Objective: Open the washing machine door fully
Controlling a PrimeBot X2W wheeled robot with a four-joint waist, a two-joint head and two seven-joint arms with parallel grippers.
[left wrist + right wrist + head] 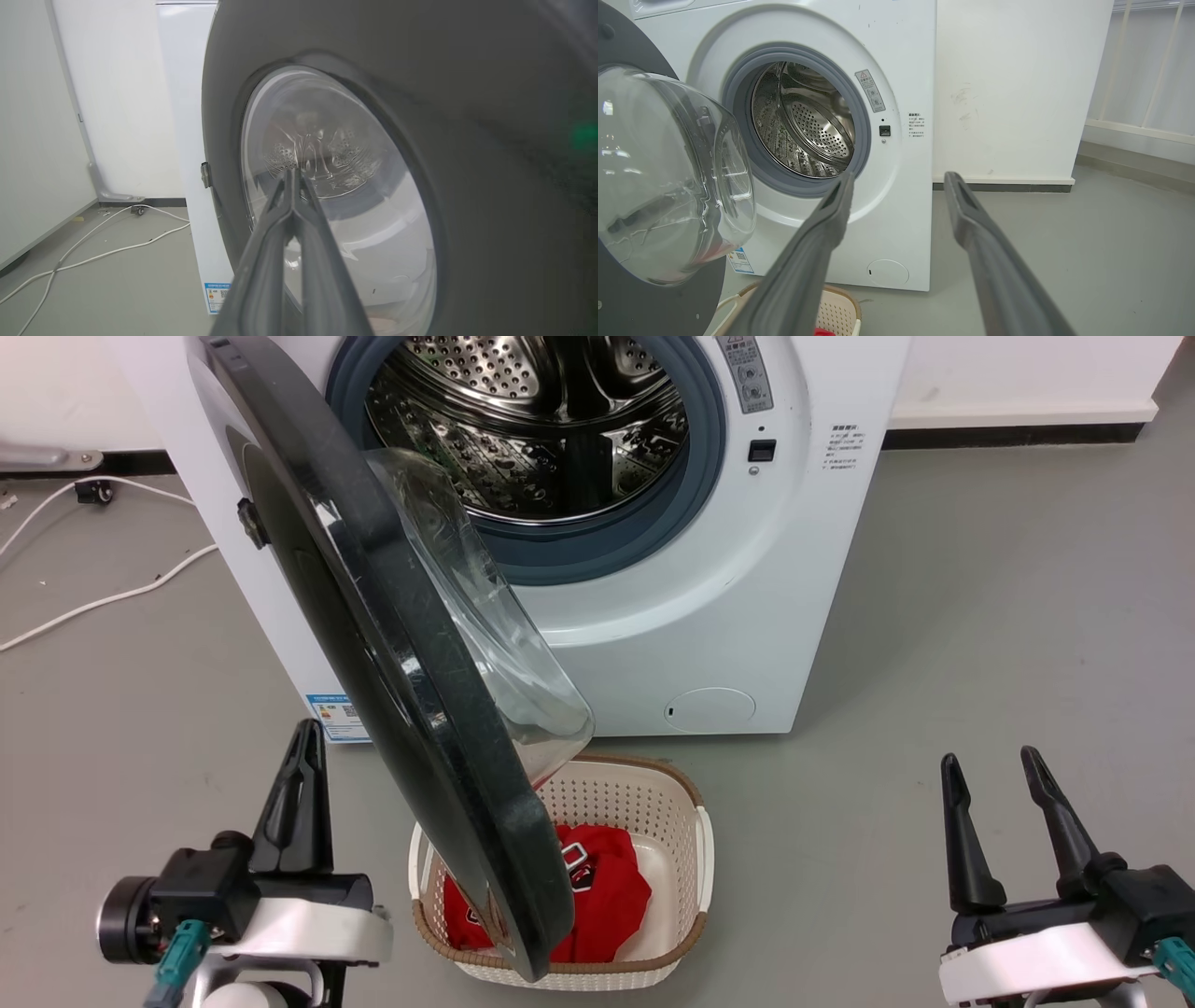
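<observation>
White cables [93,602] are lying on the floor toward its left edge, clear of the work. Left gripper [305,737] is hovering low on the outer side of the washing machine door [401,644], fingers pressed together, gripping nothing. In the left wrist view they're pointing at the door glass from outside; can't tell if they're touching. Door is hanging off its hinge at the left edge of the washing machine [672,635], standing roughly edge-on to the head camera. Its glass bowl [485,644] is facing right and its lower rim is overhanging the cream basket [667,803], which is sitting on the floor just in front of the machine with a red garment [607,891] in it. Drum [532,420] is showing fully uncovered. Right gripper [990,758] is idling well apart toward the floor's right edge, fingers spread, empty. My read: unlatching and most of the swing are looking done. What's remaining is swinging the door further left to its hinge stop, and the left arm is likely sitting in that path.
</observation>
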